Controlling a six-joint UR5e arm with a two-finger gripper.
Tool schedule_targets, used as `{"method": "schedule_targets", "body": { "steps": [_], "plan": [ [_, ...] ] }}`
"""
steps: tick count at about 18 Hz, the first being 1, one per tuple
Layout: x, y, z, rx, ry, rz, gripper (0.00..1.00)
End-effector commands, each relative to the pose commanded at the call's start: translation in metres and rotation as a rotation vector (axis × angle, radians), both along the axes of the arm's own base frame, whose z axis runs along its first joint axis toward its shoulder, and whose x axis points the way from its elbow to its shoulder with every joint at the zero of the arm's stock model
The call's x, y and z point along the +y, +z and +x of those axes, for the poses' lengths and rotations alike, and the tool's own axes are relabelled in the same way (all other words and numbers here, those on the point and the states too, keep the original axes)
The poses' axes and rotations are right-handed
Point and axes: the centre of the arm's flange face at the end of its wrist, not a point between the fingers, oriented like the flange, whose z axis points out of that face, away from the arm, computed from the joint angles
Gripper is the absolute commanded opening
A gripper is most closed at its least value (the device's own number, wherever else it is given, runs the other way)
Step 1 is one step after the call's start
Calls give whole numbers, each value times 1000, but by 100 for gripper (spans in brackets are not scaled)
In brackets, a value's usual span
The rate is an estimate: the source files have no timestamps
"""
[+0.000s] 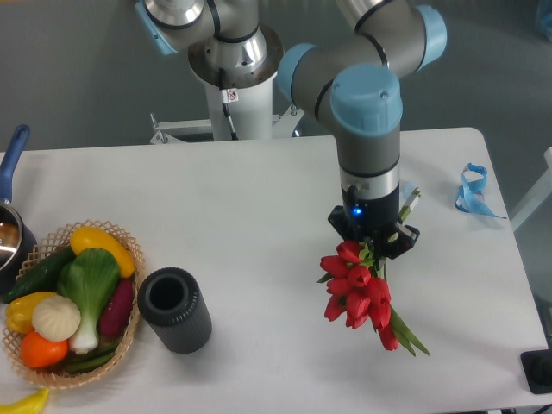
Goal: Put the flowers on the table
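Observation:
A bunch of red tulips [360, 293] with green leaves and stems hangs from my gripper [376, 248] at the right half of the white table [250, 216]. The blooms point toward the front edge and the stem ends stick out behind the gripper at the upper right. The gripper is shut on the stems. The fingertips are mostly hidden by the gripper body and the flowers. I cannot tell whether the blooms touch the table top.
A black ribbed cylinder vase [174, 310] stands upright at the front left. A wicker basket [129, 250] of toy vegetables sits at the left edge, with a pot with a blue handle [12, 164] behind it. A blue ribbon [473, 191] lies at the far right.

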Motion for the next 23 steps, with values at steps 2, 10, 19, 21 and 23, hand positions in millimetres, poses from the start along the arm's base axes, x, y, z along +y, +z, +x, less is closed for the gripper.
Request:
{"method": "schedule_targets", "body": {
  "steps": [2, 10, 19, 21, 23],
  "plan": [
    [2, -7, 0, -10, -2, -5, 0],
    [23, -49, 17, -68, -10, -26, 0],
    [45, -69, 23, -74, 33, 48, 100],
    [44, -66, 23, -71, 43, 54, 100],
    [40, -59, 18, -62, 49, 60, 100]
  ]
}}
